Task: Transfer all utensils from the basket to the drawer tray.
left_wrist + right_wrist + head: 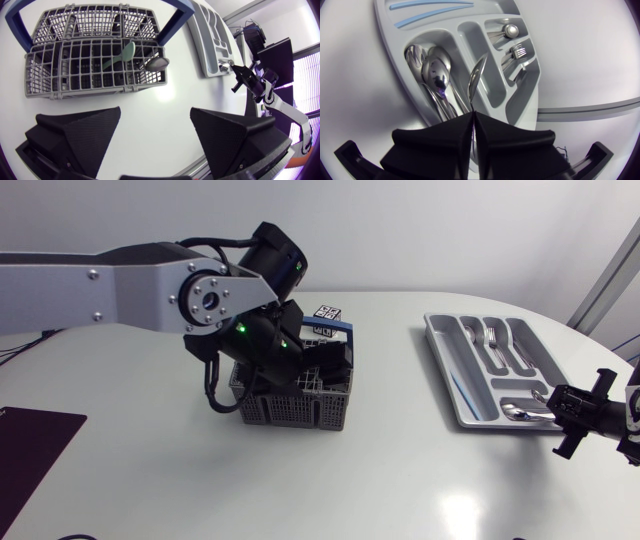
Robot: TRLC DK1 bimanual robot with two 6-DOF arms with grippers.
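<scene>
Utensils in the cutlery basket [75, 80]: 2 visible, a pale green utensil [121, 55] and a metal spoon [158, 62], leaning in neighbouring cells, the spoon's bowl up at the rim. Grey grid basket with a blue handle [172, 25], standing mid-tabletop [400, 480]. Directly over it hang the left jaws, released, spread wide, touching nothing. In the head view the left arm [110, 285] crosses the tabletop and covers most of the basket.

Well apart from the basket, on the right arm's side, lies the drawer tray [440, 370]. Contents:
- Several spoons [432, 67] are stacked in 1 compartment.
- A second compartment holds forks [519, 51].
- A third holds small spoons, their round bowls showing.
- The long outer compartment shows 2 blue strips [427, 15].

At the tray's near end sit the right jaws, clenched on the handle of the held spoon [476, 75]. Its bowl is tilted on edge just beside the stacked spoons. Only the last links of the right arm [610, 415] show, at the tabletop's edge.
</scene>
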